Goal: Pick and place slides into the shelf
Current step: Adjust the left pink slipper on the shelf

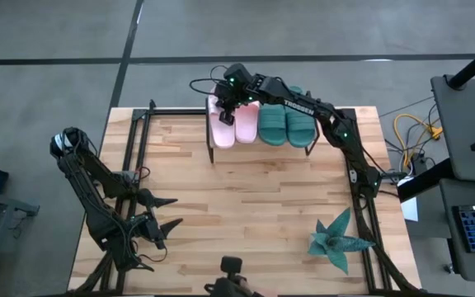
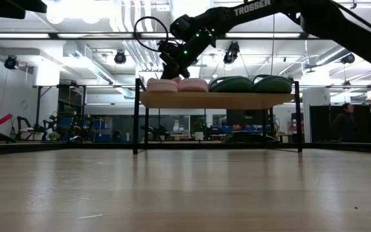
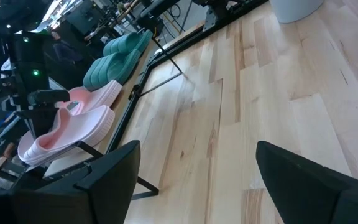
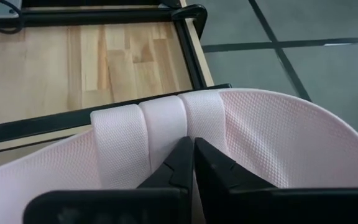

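Observation:
The shelf (image 2: pixel 218 100) stands at the table's far edge on thin black legs. On its board lie a pale pink pair of slides (image 1: pixel 246 124) on the left and a dark teal pair (image 1: pixel 285 124) on the right. My right gripper (image 1: pixel 225 111) reaches over the far edge and is shut above the leftmost pink slide (image 3: pixel 61 134). My left gripper (image 1: pixel 170 213) waits open near the table's near left corner, far from the shelf. My right gripper (image 4: pixel 193 152) has nothing between its shut fingers. Their tips meet the wide ribbed strap (image 4: pixel 166 124) of the leftmost pink slide, coming from above at a slant. The slide lies flat on the shelf board.
A spiky teal star-shaped plant (image 1: pixel 336 239) stands near the table's near right corner. Black frame rails run along the left and right table edges (image 1: pixel 134 140). Bare wooden tabletop (image 1: pixel 254 198) lies between the shelf and the near edge.

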